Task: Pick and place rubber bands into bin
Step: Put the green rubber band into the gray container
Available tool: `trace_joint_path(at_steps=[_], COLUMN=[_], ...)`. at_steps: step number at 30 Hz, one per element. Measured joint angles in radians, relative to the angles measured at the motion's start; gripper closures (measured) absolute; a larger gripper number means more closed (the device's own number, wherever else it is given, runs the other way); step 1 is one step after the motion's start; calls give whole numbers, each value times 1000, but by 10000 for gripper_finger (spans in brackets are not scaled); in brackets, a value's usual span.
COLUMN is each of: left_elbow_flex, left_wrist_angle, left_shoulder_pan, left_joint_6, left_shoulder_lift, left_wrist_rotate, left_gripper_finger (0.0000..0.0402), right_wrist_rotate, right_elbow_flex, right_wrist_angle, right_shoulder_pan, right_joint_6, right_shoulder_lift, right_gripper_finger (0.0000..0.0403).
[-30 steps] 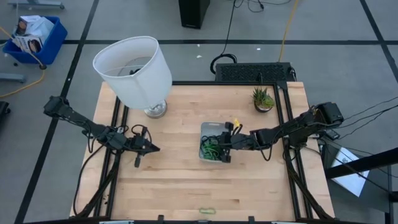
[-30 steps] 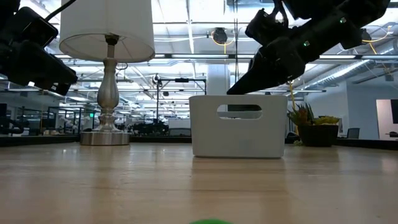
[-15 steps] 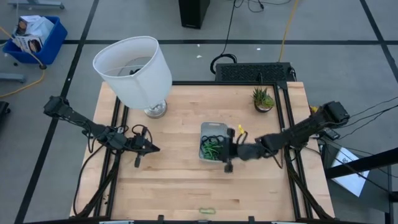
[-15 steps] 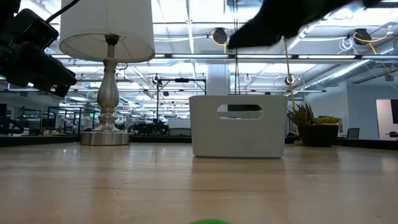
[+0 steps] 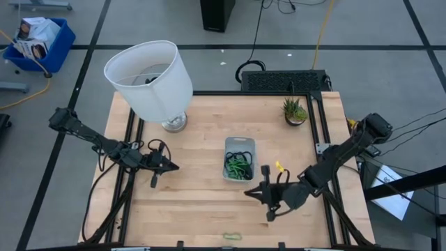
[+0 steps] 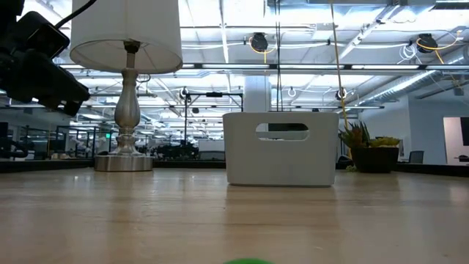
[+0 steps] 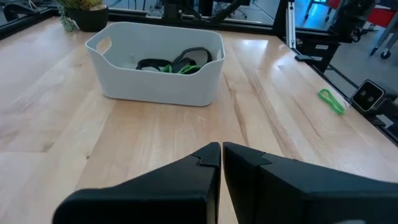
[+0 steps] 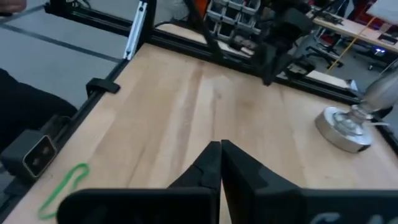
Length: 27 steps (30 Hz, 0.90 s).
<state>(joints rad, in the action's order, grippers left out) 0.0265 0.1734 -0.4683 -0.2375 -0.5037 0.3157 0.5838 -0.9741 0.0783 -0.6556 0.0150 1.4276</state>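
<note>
The bin sits near the middle of the wooden table, a pale shallow tray holding a tangle of black and light green rubber bands; the left wrist view shows the same bin with the dark and green loops lying low inside it. One green rubber band lies alone at the table's front edge, well apart from the bin — it also shows in the left wrist view and in the right wrist view, close to the black rail. The right gripper is over bare wood just in front of the bin, toward the right, its fingers pressed together with nothing between them. The left gripper hangs above the table's left part, pointing toward the bin and clear of it; its fingers are drawn together, empty. A lamp with a white shade stands at the back left corner, a small potted plant at the back right. From table height the bin shows as a white box with a handle slot, the lamp to one side, the plant to the other. A blue crate rests on the floor beyond the table.
</note>
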Motion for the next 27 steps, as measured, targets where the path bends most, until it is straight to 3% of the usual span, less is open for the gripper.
trace_joint_path(at_steps=[7, 13, 20, 27], left_elbow_flex=[0, 0, 0, 0], left_wrist_angle=[-16, -22, -24, -40], left_shoulder_pan=[0, 0, 0, 0], left_joint_6=[0, -2, -8, -9], left_shoulder_lift=[0, 0, 0, 0], left_wrist_rotate=[0, 0, 0, 0], left_gripper_finger=[378, 378, 378, 378], right_wrist_rotate=[-22, -218, -326, -461], right_elbow_flex=[2, 3, -35, -155], right_wrist_angle=[136, 303, 330, 314], right_shoulder_pan=[-29, -33, -33, -57], right_joint_6=[24, 64, 219, 216], right_shoulder_lift=[141, 314, 442, 554], right_gripper_finger=[401, 370, 261, 151])
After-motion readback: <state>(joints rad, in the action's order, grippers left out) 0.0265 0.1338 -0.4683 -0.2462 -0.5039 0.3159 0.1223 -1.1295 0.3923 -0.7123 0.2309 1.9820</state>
